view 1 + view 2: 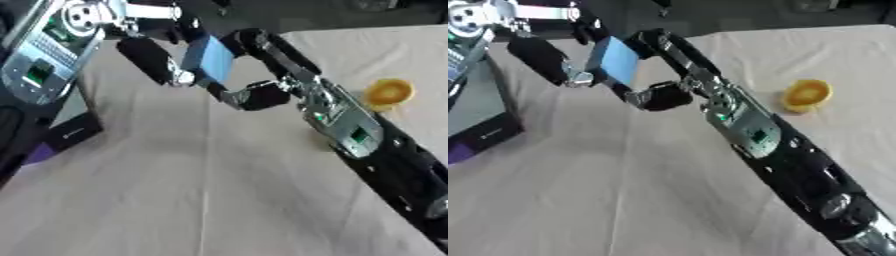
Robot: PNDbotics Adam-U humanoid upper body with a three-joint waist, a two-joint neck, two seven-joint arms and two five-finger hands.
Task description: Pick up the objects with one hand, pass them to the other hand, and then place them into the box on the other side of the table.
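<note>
A blue block [210, 61] hangs above the table's [201, 190] far left part, caught between both hands. The right hand [262, 70] has its fingers over the block's far side and its thumb curled under the near edge. The left hand [149, 57] touches the block from the left — I cannot tell whether its fingers grip it. A yellow object [807, 94] lies near the right edge. The box [479, 112] sits at the left edge.

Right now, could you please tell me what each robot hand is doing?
Left robot hand: fingers curled on the blue block.
Right robot hand: fingers and thumb curled round the same blue block.
</note>
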